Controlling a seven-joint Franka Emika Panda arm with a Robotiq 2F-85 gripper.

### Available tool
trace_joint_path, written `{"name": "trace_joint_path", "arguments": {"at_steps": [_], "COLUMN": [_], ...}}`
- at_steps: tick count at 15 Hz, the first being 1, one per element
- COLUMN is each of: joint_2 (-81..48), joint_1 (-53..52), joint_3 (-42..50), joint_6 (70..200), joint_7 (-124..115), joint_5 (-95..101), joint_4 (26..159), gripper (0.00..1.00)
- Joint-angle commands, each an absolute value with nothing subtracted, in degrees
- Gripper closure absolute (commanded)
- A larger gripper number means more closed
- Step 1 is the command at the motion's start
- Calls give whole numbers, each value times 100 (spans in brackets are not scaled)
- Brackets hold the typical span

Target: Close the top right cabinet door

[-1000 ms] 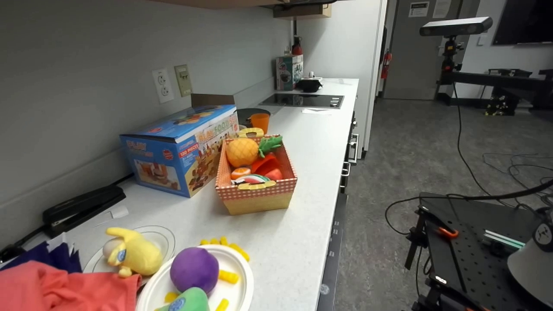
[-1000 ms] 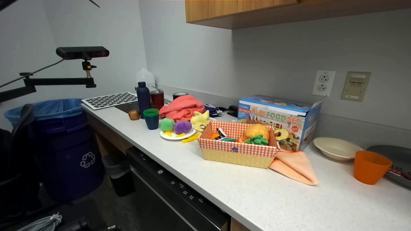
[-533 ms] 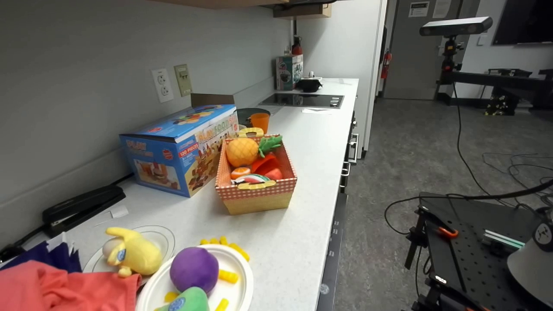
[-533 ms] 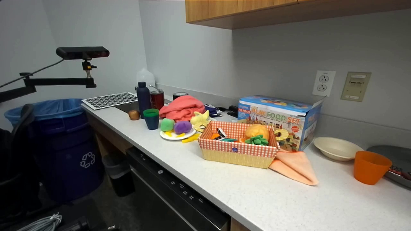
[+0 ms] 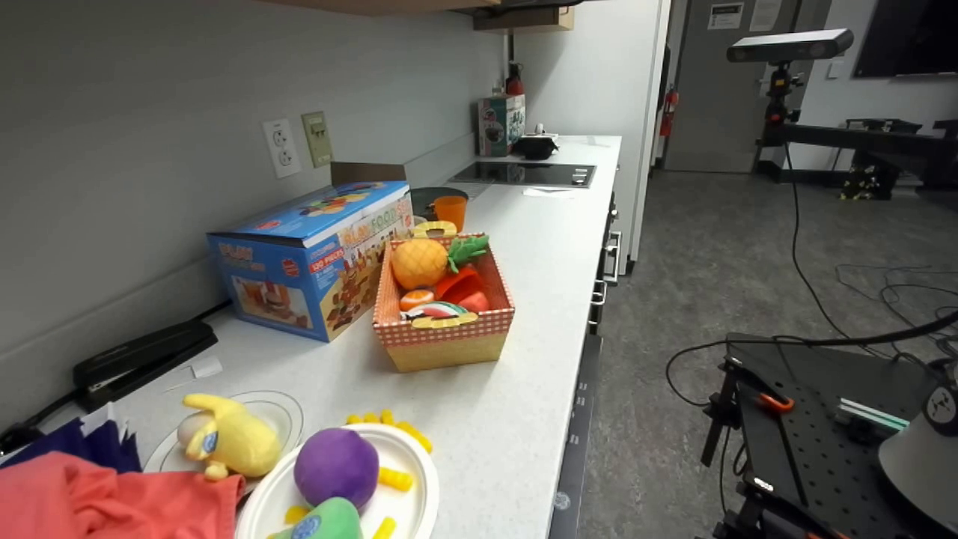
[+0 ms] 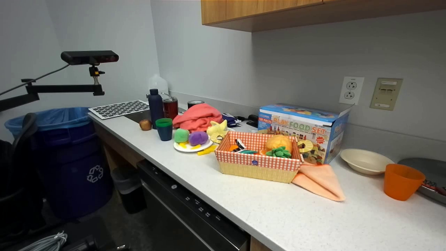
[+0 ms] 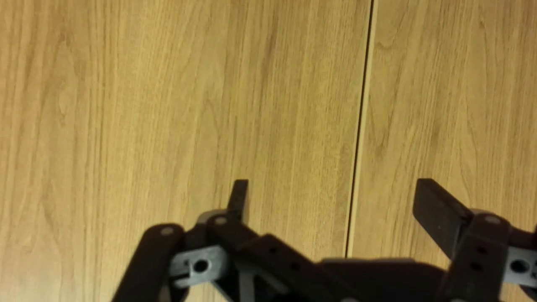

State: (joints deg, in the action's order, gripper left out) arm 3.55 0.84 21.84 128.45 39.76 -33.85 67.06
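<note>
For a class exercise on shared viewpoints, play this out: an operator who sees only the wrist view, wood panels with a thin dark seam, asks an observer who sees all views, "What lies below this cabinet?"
Observer: A white counter, with a play food set box on it.
Operator: What else is there?
Observer: A checked basket holding a toy pineapple, seen in both exterior views.
Operator: How much of the cabinet do you see?
Observer: In an exterior view, its underside and a low strip of its front; the rest is out of frame.

Wide gap between jaws, cabinet point(image 7: 235, 117) beyond
</note>
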Motion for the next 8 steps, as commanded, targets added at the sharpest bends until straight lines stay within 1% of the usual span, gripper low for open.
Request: {"name": "trace_joint_path", "arguments": {"at_steps": [1, 8], "joint_2": [364, 358], "joint_1": [93, 93], "joint_3": [2209, 2206], "joint_6": [12843, 12842], "joint_7": [3934, 3925], "joint_5": [-3384, -3384], "joint_4": [6708, 6742], "gripper": [0, 0]}}
